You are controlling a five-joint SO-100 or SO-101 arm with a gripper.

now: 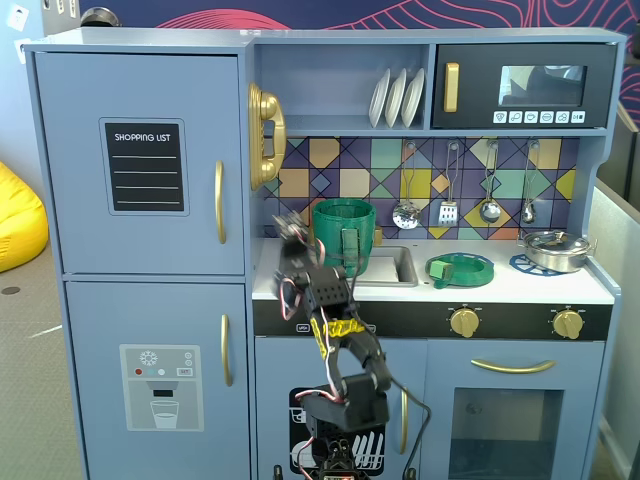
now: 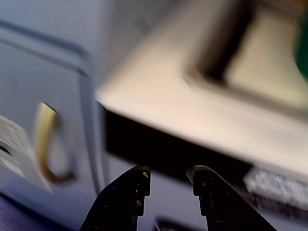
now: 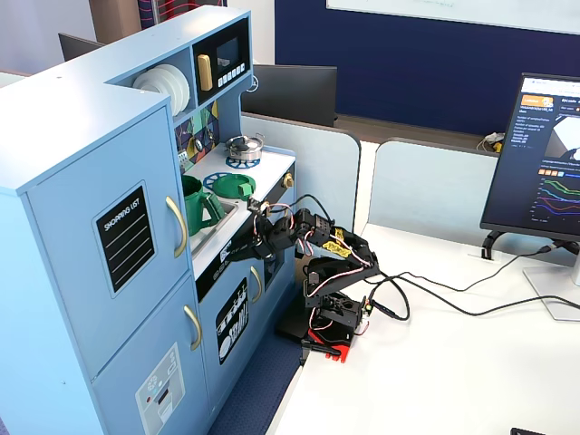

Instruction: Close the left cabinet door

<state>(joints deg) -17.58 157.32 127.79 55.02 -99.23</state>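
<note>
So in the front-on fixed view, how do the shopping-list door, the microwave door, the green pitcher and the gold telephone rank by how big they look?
Largest to smallest, as they look:
1. left cabinet door
2. microwave door
3. gold telephone and green pitcher look too alike to rank.

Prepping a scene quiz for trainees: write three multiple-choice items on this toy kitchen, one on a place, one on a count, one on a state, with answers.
1. Where is the green pitcher?
A. in the sink
B. on the plate shelf
C. on the floor

2. How many white plates stand on the shelf?
A. one
B. three
C. five

3. How does the left cabinet door stand?
A. wide open
B. half open
C. shut, or nearly so

Answers:
1 A, it stands in the sink in a fixed view.
2 B, three rims show side by side.
3 C, both fixed views show it flush with the cabinet front, while the gripper is open and empty.
</note>
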